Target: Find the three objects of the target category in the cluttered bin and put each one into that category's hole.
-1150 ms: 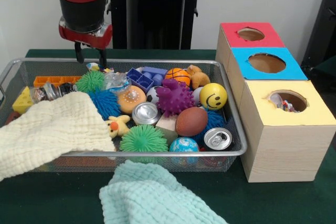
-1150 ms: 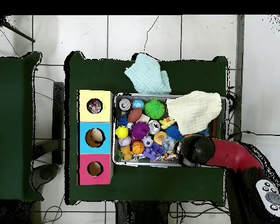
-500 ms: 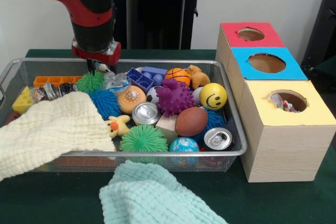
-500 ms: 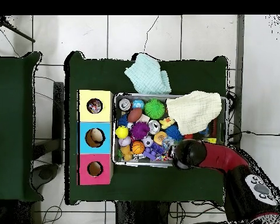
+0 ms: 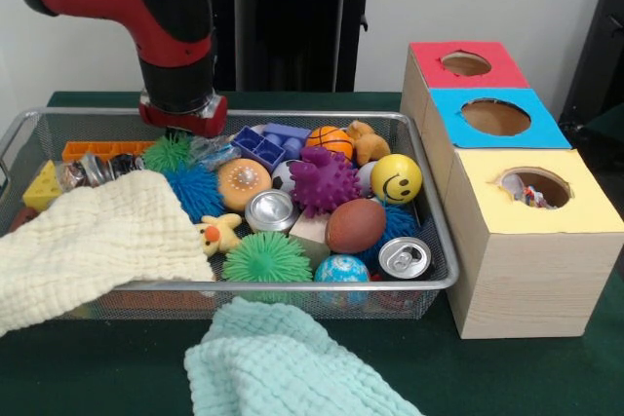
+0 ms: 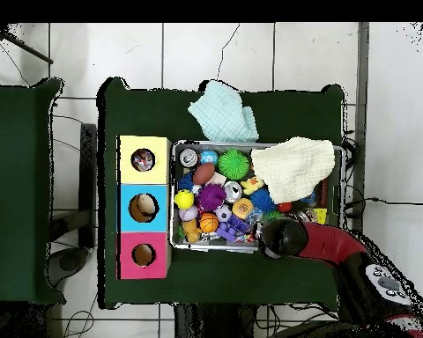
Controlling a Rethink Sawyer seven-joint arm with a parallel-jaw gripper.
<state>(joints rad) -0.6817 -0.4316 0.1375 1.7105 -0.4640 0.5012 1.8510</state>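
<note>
Reaching into the silver wire mesh bin (image 5: 292,284) at its 11 o'clock corner, my gripper (image 5: 182,129) sinks among crinkled clear wrappers (image 5: 213,150), likely to grab one, but I cannot tell its state.

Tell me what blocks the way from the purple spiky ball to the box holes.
Between the purple spiky ball and the boxes lie the yellow smiley ball and the wire bin's right wall. Lifted clear of those, nothing visible covers the red hole, blue hole or yellow hole. The end effector is hidden among toys.
</note>
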